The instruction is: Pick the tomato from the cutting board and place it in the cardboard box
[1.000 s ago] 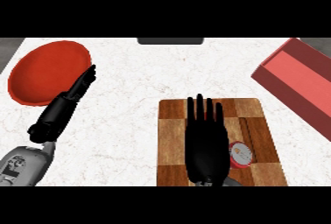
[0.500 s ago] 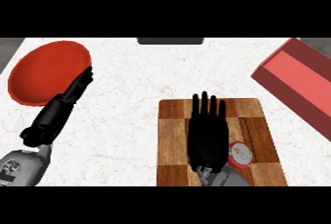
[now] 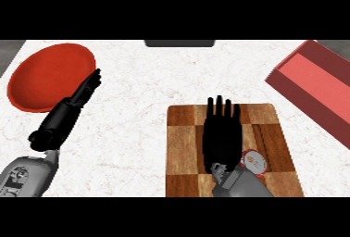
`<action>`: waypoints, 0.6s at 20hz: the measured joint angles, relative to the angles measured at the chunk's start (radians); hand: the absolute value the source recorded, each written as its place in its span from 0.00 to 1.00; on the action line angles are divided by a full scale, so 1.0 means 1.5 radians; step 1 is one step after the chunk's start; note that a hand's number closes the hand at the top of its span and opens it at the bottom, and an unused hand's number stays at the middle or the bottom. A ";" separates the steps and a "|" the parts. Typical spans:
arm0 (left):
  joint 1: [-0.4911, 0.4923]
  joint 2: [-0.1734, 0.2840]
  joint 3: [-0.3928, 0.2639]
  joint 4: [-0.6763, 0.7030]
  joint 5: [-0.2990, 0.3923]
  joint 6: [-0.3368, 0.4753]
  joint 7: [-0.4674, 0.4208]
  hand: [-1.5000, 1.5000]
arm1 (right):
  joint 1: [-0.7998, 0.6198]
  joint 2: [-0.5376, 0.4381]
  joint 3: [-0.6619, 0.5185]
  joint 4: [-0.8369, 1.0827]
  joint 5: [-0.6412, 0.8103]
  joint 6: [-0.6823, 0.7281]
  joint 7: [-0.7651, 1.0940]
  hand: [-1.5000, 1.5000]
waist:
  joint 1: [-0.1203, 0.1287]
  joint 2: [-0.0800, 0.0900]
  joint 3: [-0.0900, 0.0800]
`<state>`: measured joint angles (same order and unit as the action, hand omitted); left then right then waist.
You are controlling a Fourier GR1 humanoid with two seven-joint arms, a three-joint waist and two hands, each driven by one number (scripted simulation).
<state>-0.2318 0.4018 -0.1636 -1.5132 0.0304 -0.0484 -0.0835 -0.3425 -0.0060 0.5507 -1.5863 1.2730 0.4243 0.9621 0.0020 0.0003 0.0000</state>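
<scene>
Over the cutting board (image 3: 270, 139), the right hand (image 3: 221, 134) was held flat, fingers straight, just beside the tomato (image 3: 254, 162), apparently positioned for grasping; nothing was pinched.

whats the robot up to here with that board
The right hand lies open and flat over the wooden cutting board, right beside the tomato, which it has not grasped. The red box waits at the right. The left hand is open, by the red plate.
</scene>
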 measured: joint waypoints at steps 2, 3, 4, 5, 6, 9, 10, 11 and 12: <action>0.002 -0.005 0.005 -0.015 -0.004 -0.006 0.010 0.50 | -0.001 0.000 -0.001 0.019 0.001 -0.012 0.004 0.00 | 0.001 0.000 0.000; -0.002 -0.004 0.014 -0.002 -0.003 -0.015 0.000 0.50 | 0.004 0.000 0.000 0.019 0.007 -0.015 0.004 0.00 | 0.000 0.000 0.000; -0.003 -0.009 0.012 -0.004 -0.010 -0.012 0.003 0.50 | 0.015 -0.004 -0.002 0.027 0.014 -0.026 -0.001 0.00 | 0.000 0.000 0.000; -0.006 -0.011 0.016 -0.009 -0.009 -0.017 0.011 0.50 | 0.010 -0.003 -0.006 0.041 0.017 -0.033 0.000 0.00 | 0.000 0.000 0.000; -0.003 -0.012 0.021 -0.009 -0.012 -0.021 0.010 0.50 | 0.016 -0.003 -0.009 0.042 0.024 -0.036 -0.001 0.00 | 0.000 0.000 0.000; 0.008 -0.020 0.030 -0.025 -0.021 -0.026 0.016 0.50 | 0.030 -0.007 -0.027 0.042 0.035 -0.043 -0.016 0.00 | -0.001 0.000 0.000; 0.009 -0.024 0.031 -0.028 -0.027 -0.026 0.016 0.50 | 0.022 -0.005 -0.040 0.061 0.033 -0.048 -0.022 0.00 | 0.000 0.000 0.000; 0.011 -0.028 0.035 -0.025 -0.029 -0.031 0.013 0.50 | 0.021 -0.004 -0.050 0.065 0.034 -0.048 -0.027 0.00 | 0.000 0.000 0.000; 0.011 -0.033 0.038 -0.020 -0.035 -0.034 0.008 0.50 | 0.022 -0.004 -0.058 0.067 0.035 -0.052 -0.033 0.00 | -0.001 0.000 0.000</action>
<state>-0.2148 0.3526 -0.1068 -1.5429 -0.0220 -0.0999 -0.0717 -0.3089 -0.0115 0.4642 -1.4855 1.3249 0.3464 0.9120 0.0012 -0.0001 0.0001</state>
